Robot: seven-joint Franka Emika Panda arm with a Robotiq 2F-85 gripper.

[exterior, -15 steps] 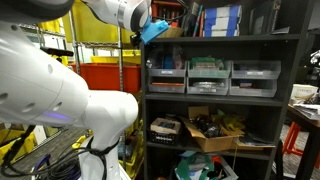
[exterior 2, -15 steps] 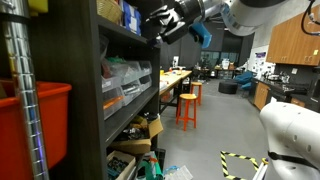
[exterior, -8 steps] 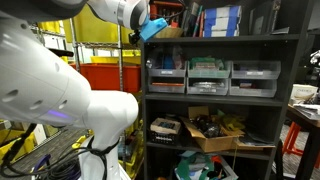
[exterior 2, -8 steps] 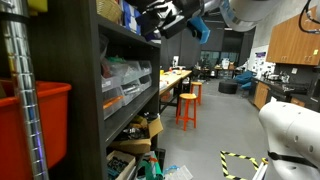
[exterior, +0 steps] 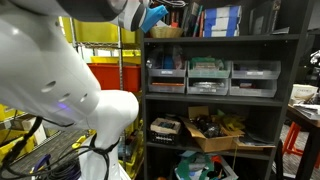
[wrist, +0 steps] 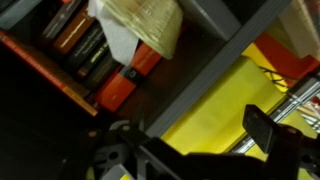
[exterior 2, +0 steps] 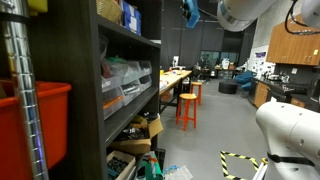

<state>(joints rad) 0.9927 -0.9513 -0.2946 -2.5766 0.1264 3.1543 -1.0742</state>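
Wrist view: my gripper (wrist: 190, 138) stands wide, its two dark fingers (wrist: 262, 128) well apart with nothing between them. Only this view shows that gap. Beyond the fingers the pale woven basket (wrist: 140, 25) lies on the top board of the shelf unit (wrist: 225, 52). Books (wrist: 75, 40) and a red box (wrist: 128, 82) sit just beside it.

In an exterior view the gripper (exterior: 150, 16) hangs at the arm-side end of the top board, near the basket (exterior: 165, 31) but apart from it. The grey bins (exterior: 205, 75) a level below appear here.

In an exterior view along the aisle the gripper's fingers are out of the picture, above its top edge, with orange stools (exterior 2: 187, 105) in view. The basket is visible here.

The basket's long axis runs along the shelf front. I cannot tell which end leads.
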